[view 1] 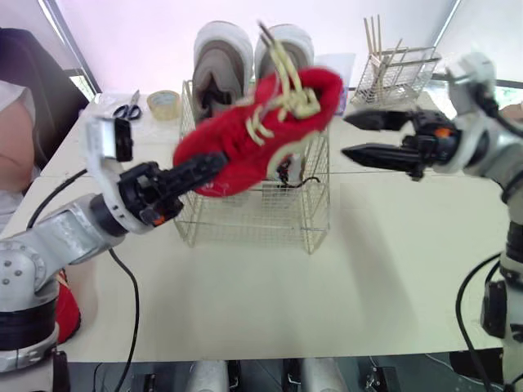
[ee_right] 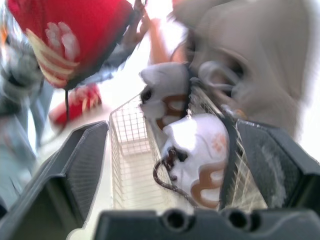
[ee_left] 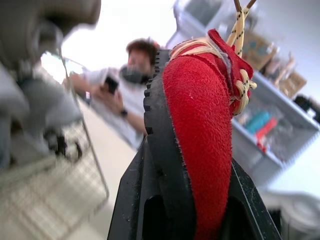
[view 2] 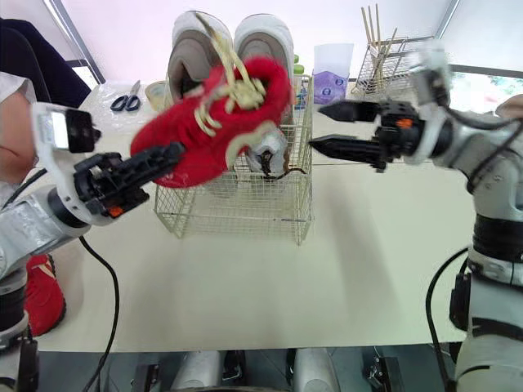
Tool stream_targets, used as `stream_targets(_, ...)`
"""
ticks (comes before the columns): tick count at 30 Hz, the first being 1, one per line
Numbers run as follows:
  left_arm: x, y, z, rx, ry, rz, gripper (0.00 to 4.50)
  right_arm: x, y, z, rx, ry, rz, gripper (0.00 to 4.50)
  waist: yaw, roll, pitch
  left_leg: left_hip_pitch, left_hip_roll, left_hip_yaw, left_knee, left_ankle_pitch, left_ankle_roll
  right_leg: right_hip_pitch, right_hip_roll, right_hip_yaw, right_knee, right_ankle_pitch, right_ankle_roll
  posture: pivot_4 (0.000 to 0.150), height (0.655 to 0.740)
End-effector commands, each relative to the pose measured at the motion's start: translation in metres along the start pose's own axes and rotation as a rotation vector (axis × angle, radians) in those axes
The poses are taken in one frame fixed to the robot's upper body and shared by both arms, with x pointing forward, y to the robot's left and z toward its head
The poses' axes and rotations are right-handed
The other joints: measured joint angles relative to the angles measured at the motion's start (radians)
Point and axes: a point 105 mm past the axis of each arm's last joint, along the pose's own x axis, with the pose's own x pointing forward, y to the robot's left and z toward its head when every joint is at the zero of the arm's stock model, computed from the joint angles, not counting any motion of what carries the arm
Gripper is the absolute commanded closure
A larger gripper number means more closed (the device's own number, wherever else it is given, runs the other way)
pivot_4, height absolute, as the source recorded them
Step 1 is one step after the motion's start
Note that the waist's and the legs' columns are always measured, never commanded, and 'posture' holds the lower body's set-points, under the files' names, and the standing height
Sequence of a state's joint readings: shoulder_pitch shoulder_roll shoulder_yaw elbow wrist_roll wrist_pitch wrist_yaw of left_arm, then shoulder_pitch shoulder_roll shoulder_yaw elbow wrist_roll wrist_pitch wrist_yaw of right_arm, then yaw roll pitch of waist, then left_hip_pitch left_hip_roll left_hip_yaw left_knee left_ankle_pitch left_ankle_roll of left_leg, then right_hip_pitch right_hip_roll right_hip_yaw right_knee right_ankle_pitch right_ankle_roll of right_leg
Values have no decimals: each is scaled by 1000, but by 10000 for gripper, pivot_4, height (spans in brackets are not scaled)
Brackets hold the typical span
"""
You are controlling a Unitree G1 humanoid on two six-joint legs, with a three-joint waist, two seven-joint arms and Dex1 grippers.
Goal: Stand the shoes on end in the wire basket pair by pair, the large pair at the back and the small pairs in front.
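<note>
Red shoe (view 1: 253, 135) is up in the air over the front of the wire basket (view 1: 253, 224), with the left jaws clamped across its sole and side. It looks light, with a soft fuzzy upper and a stiff lugged sole, so the sole's the spot to grip. The loose laces could snag the wire. Right jaws hang spread wide beside the basket, holding nothing. The shoe hides most of the basket's inside. I can only make out small white shoes (ee_right: 195, 150) and the big grey pair (view 1: 221, 61) at the back.
</note>
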State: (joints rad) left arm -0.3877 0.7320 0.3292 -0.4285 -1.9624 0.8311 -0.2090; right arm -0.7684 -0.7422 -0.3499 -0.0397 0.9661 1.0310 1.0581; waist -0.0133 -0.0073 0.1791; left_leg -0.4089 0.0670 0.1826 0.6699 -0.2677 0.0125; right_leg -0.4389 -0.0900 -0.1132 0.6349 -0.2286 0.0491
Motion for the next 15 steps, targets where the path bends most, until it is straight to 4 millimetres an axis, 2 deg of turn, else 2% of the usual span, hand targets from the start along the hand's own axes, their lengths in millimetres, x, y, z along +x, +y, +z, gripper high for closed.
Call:
stream_targets(1, 6, -13, 12, 72, -80, -41, 42240, 23, 42, 20, 136, -283, 193, 270, -9, 0, 0, 1, 0, 0, 0, 0, -1, 0, 1, 1, 1, 0, 0, 1500, 7357)
stream_targets(5, 16, -11, 15, 94, -117, -71, 42240, 69, 59, 2, 276, -391, 190, 270, -5, 0, 0, 3, 0, -4, -2, 4, -6, -2, 3, 1, 10, -1, -2, 1500, 7357)
stream_targets(8, 23, -7, 17, 114, -131, -80, 42240, 88, 67, -1, 323, -442, 176, 270, 4, 0, 0, 2, 0, -7, -2, 5, -7, -2, 3, 1, 12, -1, -3, 1500, 7357)
stream_targets(10, 27, -5, 18, 122, -144, -88, 42240, 93, 72, -1, 333, -451, 182, 270, 5, 0, 0, 0, -1, -10, -1, 6, -6, -2, 3, 2, 11, -1, -2, 1500, 7357)
stream_targets(15, 30, -4, 3, 116, -101, -89, 42240, 93, 65, 8, 338, -505, 143, 270, 0, -2, -1, 0, -2, -12, -1, 6, -4, 0, 2, 2, 9, -1, -2, 1500, 7357)
